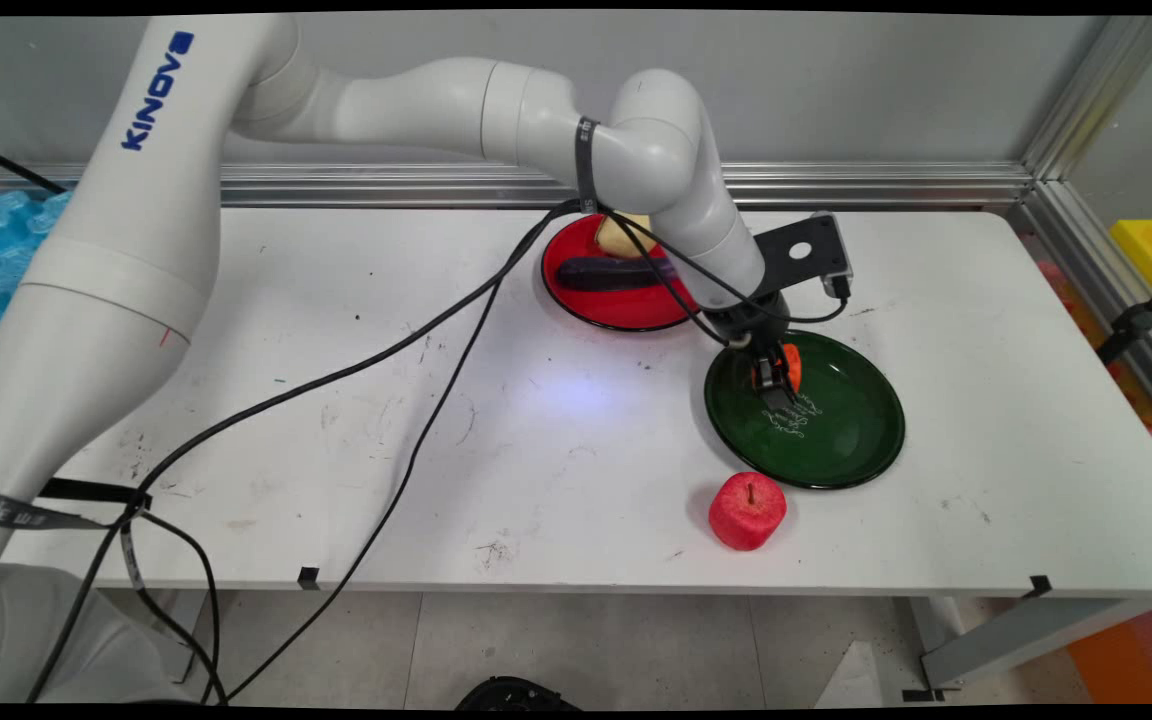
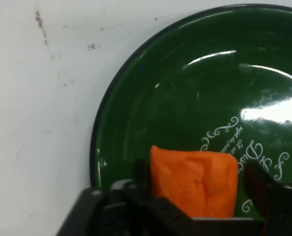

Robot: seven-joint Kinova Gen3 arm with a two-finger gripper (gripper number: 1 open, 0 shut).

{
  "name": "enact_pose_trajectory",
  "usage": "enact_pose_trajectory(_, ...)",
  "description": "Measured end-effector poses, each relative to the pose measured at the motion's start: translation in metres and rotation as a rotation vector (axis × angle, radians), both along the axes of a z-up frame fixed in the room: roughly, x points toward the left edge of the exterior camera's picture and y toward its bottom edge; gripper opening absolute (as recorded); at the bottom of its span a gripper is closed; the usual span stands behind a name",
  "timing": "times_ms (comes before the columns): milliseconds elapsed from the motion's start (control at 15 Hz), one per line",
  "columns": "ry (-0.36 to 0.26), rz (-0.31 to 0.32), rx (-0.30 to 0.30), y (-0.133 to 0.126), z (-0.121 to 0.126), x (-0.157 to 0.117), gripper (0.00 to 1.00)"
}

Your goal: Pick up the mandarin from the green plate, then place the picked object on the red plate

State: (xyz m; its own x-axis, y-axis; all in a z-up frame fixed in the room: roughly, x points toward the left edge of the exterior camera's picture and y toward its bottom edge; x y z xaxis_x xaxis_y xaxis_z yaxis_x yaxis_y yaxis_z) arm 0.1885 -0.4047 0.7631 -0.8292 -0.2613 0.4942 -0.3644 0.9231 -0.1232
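Note:
My gripper [image 1: 774, 385] reaches down over the left part of a dark green plate [image 1: 856, 440] with white lettering. It is closing on a blocky orange piece of food [image 1: 792, 365]. In the hand view the orange piece [image 2: 195, 182] sits between the two black fingers of the gripper [image 2: 197, 172], just above the green plate [image 2: 185, 98]. It presses against the left finger [image 2: 141, 173], and only a thin sliver of plate shows beside the right one. A red apple [image 1: 747, 511] stands on the table just in front of the plate.
A red plate [image 1: 616, 312] behind and to the left of the green one holds a long dark vegetable [image 1: 601, 273] and a pale yellowish piece [image 1: 618, 235]. Black cables [image 1: 416, 340] hang from the arm across the table's left half. An aluminium rail runs along the back.

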Motion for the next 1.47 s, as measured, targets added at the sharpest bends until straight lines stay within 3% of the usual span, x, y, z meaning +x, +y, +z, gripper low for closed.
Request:
enact_pose_trajectory(600,0.006,-0.005,0.012,0.004,-0.003,0.001,0.00)
enact_pose_trajectory(1133,0.006,-0.003,0.012,-0.004,0.048,0.029,0.00)
enact_pose_trajectory(1467,-0.047,0.024,0.006,-0.013,0.077,0.077,0.00)
